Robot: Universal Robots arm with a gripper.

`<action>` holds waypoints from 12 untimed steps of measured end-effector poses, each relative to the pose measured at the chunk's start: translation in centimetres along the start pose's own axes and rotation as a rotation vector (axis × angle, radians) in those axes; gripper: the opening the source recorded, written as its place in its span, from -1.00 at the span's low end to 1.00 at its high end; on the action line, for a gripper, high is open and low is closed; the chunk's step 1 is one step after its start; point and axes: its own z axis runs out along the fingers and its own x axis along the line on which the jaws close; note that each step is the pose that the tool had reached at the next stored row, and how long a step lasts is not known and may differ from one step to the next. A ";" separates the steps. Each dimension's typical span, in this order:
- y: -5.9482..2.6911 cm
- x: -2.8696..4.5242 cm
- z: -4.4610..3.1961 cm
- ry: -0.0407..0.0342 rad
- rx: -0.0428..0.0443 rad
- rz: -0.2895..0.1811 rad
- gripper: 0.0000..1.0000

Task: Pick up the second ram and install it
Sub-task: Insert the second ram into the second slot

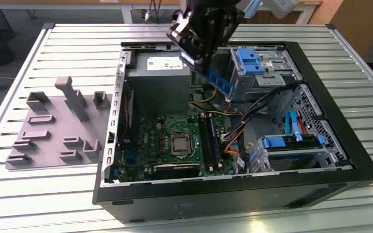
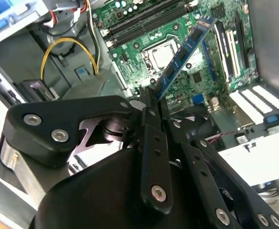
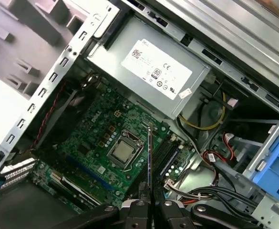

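My gripper hangs above the open computer case, shut on the second ram, a thin blue-green stick with dark chips. The stick slants down from the fingers over the gap between the power supply and the drive bay. In the second wrist view the second ram reaches out from the gripper over the green motherboard. In the first wrist view the second ram shows edge-on, rising from the gripper, close beside the long black memory slots.
A grey fixture plate with raised blocks lies on the slatted table at the exterior view's left. Inside the case are the processor socket, the black memory slots, blue drive brackets and loose coloured cables.
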 end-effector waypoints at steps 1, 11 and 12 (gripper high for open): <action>0.00 0.00 0.01 0.0000 0.0001 0.018 -0.73; 0.00 0.00 0.10 -0.0003 0.0005 0.191 -0.73; 0.00 0.00 0.10 -0.0002 0.0006 0.208 -0.73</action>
